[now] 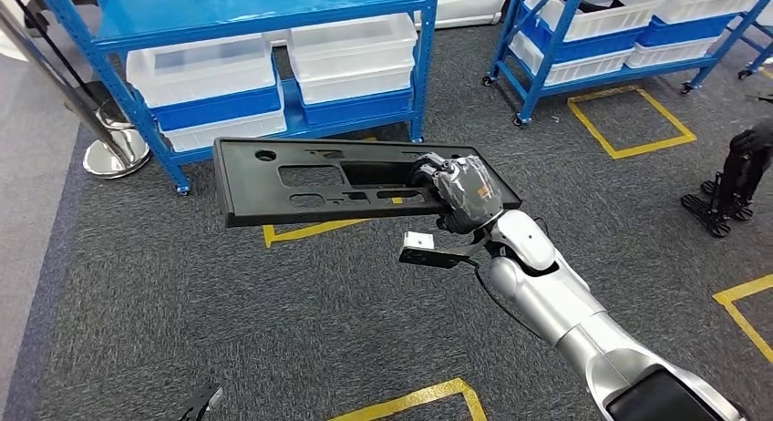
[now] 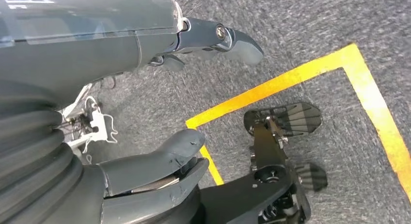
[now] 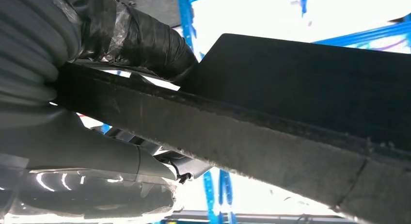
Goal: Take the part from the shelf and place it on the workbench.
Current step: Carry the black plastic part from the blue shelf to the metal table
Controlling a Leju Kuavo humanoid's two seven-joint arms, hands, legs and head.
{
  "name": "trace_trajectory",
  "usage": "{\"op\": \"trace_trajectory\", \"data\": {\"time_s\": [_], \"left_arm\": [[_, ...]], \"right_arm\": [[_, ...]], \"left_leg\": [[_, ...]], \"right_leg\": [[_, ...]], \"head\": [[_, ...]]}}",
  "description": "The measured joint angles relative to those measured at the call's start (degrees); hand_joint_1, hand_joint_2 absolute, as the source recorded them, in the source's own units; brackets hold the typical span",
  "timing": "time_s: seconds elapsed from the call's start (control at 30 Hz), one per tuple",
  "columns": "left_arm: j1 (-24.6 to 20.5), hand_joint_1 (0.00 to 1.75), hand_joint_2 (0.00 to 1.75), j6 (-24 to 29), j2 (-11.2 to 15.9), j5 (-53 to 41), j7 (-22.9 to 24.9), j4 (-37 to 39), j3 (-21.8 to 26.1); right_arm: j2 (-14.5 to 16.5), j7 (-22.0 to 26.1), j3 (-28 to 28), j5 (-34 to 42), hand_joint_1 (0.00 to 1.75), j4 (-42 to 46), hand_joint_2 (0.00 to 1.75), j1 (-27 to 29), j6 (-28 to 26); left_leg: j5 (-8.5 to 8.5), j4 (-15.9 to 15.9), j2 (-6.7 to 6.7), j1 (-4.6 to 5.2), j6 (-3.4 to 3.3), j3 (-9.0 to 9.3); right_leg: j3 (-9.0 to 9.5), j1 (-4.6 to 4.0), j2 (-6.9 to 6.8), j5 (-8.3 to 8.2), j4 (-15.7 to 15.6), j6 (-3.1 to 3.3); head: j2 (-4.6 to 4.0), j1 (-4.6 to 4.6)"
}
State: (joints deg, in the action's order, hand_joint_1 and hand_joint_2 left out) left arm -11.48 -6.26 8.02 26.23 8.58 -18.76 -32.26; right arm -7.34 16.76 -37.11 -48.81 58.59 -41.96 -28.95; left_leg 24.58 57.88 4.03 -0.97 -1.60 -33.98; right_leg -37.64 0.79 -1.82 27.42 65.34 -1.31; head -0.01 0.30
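One part [image 1: 310, 179]: flat black plastic panel, long rectangle, several cutouts, rough edge in right wrist view. Held roughly level in air over floor, in front of shelf. Right hand [image 1: 460, 193] grips its right end, fingers wrapped over top, thumb under. Left hand [image 2: 160, 112] hangs over floor, fingers apart, holding nothing. Two blue metal shelf racks: near one [image 1: 273, 38], second [image 1: 620, 29] further right, both holding white and blue plastic bins. Floor [image 1: 273, 321]: grey carpet, yellow tape outlines. Chrome stanchion base [image 1: 116, 152] at left.
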Motion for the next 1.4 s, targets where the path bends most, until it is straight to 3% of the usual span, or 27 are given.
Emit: {"op": "trace_trajectory", "data": {"time_s": [0.03,0.1,0.17,0.23,0.3,0.37,0.4,0.43,0.47,0.53,0.6,0.67,0.7,0.77,0.83,0.9,0.93,1.0,1.07,1.1,1.17,1.2,1.27,1.33,1.4], "left_arm": [[0.0,0.0,1.75,0.0,0.0,-0.1,-0.1,0.1,0.1],[-0.1,0.0,1.75,-0.1,0.0,-0.3,-0.2,0.4,0.5],[-0.1,0.0,1.75,-0.2,-0.1,-0.6,-0.4,0.6,0.9],[0.0,0.0,1.75,-0.2,-0.1,-0.7,-0.6,0.7,1.2],[0.3,0.0,1.75,-0.2,-0.1,-0.9,-0.6,1.1,1.4],[0.8,0.0,1.75,-0.2,0.0,-1.1,-0.7,1.4,1.6],[1.0,0.0,1.75,-0.2,0.0,-1.3,-0.7,1.5,1.6],[1.1,0.0,1.75,-0.2,0.0,-1.5,-0.7,1.6,1.7],[1.2,0.0,1.75,-0.2,0.0,-1.6,-0.7,1.6,1.7],[1.2,0.0,1.75,-0.2,0.2,-1.7,-0.6,1.9,1.9],[1.1,0.0,1.75,-0.2,0.5,-1.7,-0.6,2.1,2.1],[1.0,0.0,1.75,-0.2,0.5,-1.8,-0.6,2.2,2.3],[1.0,0.0,1.75,-0.2,0.5,-1.9,-0.7,2.2,2.4],[1.0,0.0,1.75,-0.2,0.4,-2.3,-0.8,2.2,2.6],[1.2,0.0,1.75,-0.3,0.4,-3.0,-0.9,2.2,2.6],[1.5,0.0,1.75,-0.4,0.4,-3.7,-1.1,2.3,2.6],[1.6,0.0,1.75,-0.6,0.4,-4.2,-1.2,2.3,2.6],[1.7,0.0,1.75,-0.9,0.4,-4.9,-1.3,2.3,2.6],[1.7,0.0,1.75,-1.2,0.6,-5.5,-1.5,2.3,2.6],[1.7,0.0,1.75,-1.3,0.8,-5.7,-1.5,2.3,2.6],[1.6,0.0,1.75,-1.4,1.0,-6.2,-1.5,2.3,2.6],[1.5,0.0,1.75,-1.5,1.1,-6.4,-1.5,2.3,2.6],[1.5,0.0,1.75,-1.6,1.4,-6.9,-1.5,2.3,2.6],[1.7,0.0,1.75,-1.8,1.7,-7.2,-1.7,2.3,2.6],[2.0,0.0,1.75,-2.0,1.8,-7.7,-1.7,2.4,2.6]], "right_arm": [[0.0,0.0,0.0,0.0,1.75,0.1,1.75,-0.1,0.0],[0.2,-0.2,-0.1,0.0,1.75,0.5,1.75,-0.1,0.0],[0.2,-0.4,-0.1,-0.1,1.75,0.6,1.75,-0.1,0.0],[0.3,-0.7,-0.1,-0.2,1.75,0.8,1.75,-0.1,0.1],[0.7,-0.9,-0.2,-0.2,1.75,0.9,1.75,0.0,0.1],[0.9,-0.9,-0.4,-0.2,1.75,0.9,1.75,0.3,0.1],[1.0,-1.0,-0.5,-0.3,1.75,0.9,1.75,0.5,0.1],[1.0,-1.1,-0.7,-0.3,1.75,1.0,1.75,0.7,0.2],[1.0,-1.2,-0.7,-0.4,1.75,1.1,1.75,0.8,0.2],[1.0,-1.4,-0.8,-0.4,1.75,1.4,1.75,0.8,0.3],[1.0,-1.5,-0.9,-0.5,1.75,1.6,1.75,0.8,0.3],[1.0,-1.6,-0.9,-0.5,1.75,1.6,1.75,1.0,0.4],[0.9,-1.6,-0.9,-0.5,1.75,1.7,1.75,1.1,0.3],[0.8,-1.8,-0.9,-0.6,1.75,1.8,1.75,1.0,0.3],[0.6,-2.2,-0.9,-1.0,1.75,2.2,1.75,1.0,0.3],[0.3,-2.6,-0.9,-1.4,1.75,2.8,1.75,1.6,0.3],[0.0,-2.8,-0.9,-1.6,1.75,3.2,1.75,1.9,0.4],[-0.8,-3.6,-0.8,-2.3,1.75,4.3,1.75,2.1,0.5],[-1.3,-4.3,-0.6,-2.9,1.75,5.5,1.75,2.0,0.6],[-1.6,-4.6,-0.5,-3.1,1.75,6.0,1.75,1.9,0.7],[-2.3,-5.1,-0.3,-3.5,1.75,7.0,1.75,1.9,0.9],[-2.8,-5.2,-0.2,-3.5,1.75,7.5,1.75,2.0,1.0],[-3.4,-5.5,0.1,-3.6,1.75,8.4,1.75,2.0,1.0],[-3.7,-5.4,0.5,-3.6,1.75,8.9,1.75,2.1,0.9],[-3.9,-5.2,0.5,-3.6,1.75,9.1,1.75,2.4,0.7]], "left_leg": [[0.13,0.3,0.54,0.13,0.29,-0.05],[0.24,0.5,1.52,0.39,0.96,-0.09],[0.25,0.4,2.25,0.38,1.68,-0.1],[1.75,2.1,0.57,0.13,2.36,-0.79],[5.51,8.0,-2.34,-0.04,2.73,-3.27],[8.5,15.1,-3.45,-0.05,2.75,-6.39],[8.51,16.5,-3.6,-0.04,2.65,-6.99],[7.41,15.6,-3.75,-0.02,2.46,-6.5],[5.51,12.7,-4.14,0.02,2.15,-5.02],[2.28,5.0,-6.52,0.02,1.31,-1.3],[1.49,1.1,-8.17,0.17,0.83,0.5],[1.35,0.3,-7.29,0.29,0.68,0.82],[1.08,-0.2,-6.58,0.19,0.49,1.04],[0.54,-1.1,-5.0,-0.12,0.01,1.46],[0.46,-1.3,-3.47,-0.07,-0.23,1.51],[0.59,-1.2,-1.97,-0.12,-0.15,1.46],[0.7,-1.1,-1.27,-0.18,-0.02,1.45],[1.12,-0.6,-0.03,-0.33,0.52,1.48],[1.73,0.1,1.08,-0.09,1.32,1.41],[1.98,0.3,1.65,0.07,1.72,1.44],[2.21,0.2,2.81,0.13,2.4,1.73],[2.54,0.4,2.7,-0.02,2.73,1.83],[4.68,3.0,0.38,-0.31,3.08,0.82],[8.35,10.0,-2.58,-0.33,3.02,-2.33],[10.05,16.0,-3.47,-0.21,2.79,-5.39]], "right_leg": [[1.76,-0.2,-0.96,-1.1,-3.4,0.29],[2.84,-0.66,-1.68,-1.44,-6.1,0.95],[2.54,-0.65,-0.34,-1.91,-6.2,1.68],[2.35,-0.4,0.73,-2.46,-6.5,2.51],[2.06,-0.34,1.86,-2.85,-6.6,3.1],[1.7,-0.53,3.28,-3.07,-6.5,3.36],[1.57,-0.64,4.03,-3.15,-6.5,3.41],[1.49,-0.74,4.8,-3.2,-6.4,3.41],[1.46,-0.83,5.55,-3.24,-6.3,3.38],[1.29,-0.83,6.87,-3.33,-6.0,3.2],[0.75,-0.46,8.13,-3.64,-6.0,2.6],[0.31,-0.2,9.34,-4.05,-6.1,1.74],[0.15,-0.26,8.91,-3.97,-6.0,1.43],[-1.31,-0.52,5.96,-2.0,-3.1,0.97],[-4.56,-0.27,3.0,1.59,3.6,0.51],[-6.84,0.27,2.21,3.01,8.5,-0.06],[-6.5,0.54,1.95,2.21,8.0,-0.3],[-2.96,0.84,0.42,-1.07,1.7,-0.59],[0.13,0.45,-1.52,-2.86,-4.2,-0.27],[0.61,0.18,-1.91,-2.94,-5.4,0.07],[0.38,-0.01,-0.63,-2.9,-5.4,0.91],[0.38,0.06,0.02,-2.98,-5.5,1.25],[0.44,0.27,1.21,-3.19,-5.7,2.01],[0.43,0.15,2.47,-3.3,-5.8,2.58],[0.42,-0.22,4.07,-3.33,-5.7,2.81]], "head": [[0.0,-0.01],[-0.01,-0.03],[-0.02,-0.03],[-0.01,-0.03],[-0.01,-0.04],[-0.01,-0.04],[-0.01,-0.04],[-0.01,-0.04],[-0.01,-0.04],[-0.01,-0.01],[-0.01,-0.01],[-0.01,-0.05],[-0.01,-0.04],[-0.01,0.09],[-0.01,0.21],[-0.01,0.21],[-0.01,0.22],[-0.02,0.22],[-0.01,0.21],[-0.01,0.2],[0.0,0.16],[0.0,0.16],[-0.01,0.15],[-0.01,0.14],[-0.01,0.14]]}}
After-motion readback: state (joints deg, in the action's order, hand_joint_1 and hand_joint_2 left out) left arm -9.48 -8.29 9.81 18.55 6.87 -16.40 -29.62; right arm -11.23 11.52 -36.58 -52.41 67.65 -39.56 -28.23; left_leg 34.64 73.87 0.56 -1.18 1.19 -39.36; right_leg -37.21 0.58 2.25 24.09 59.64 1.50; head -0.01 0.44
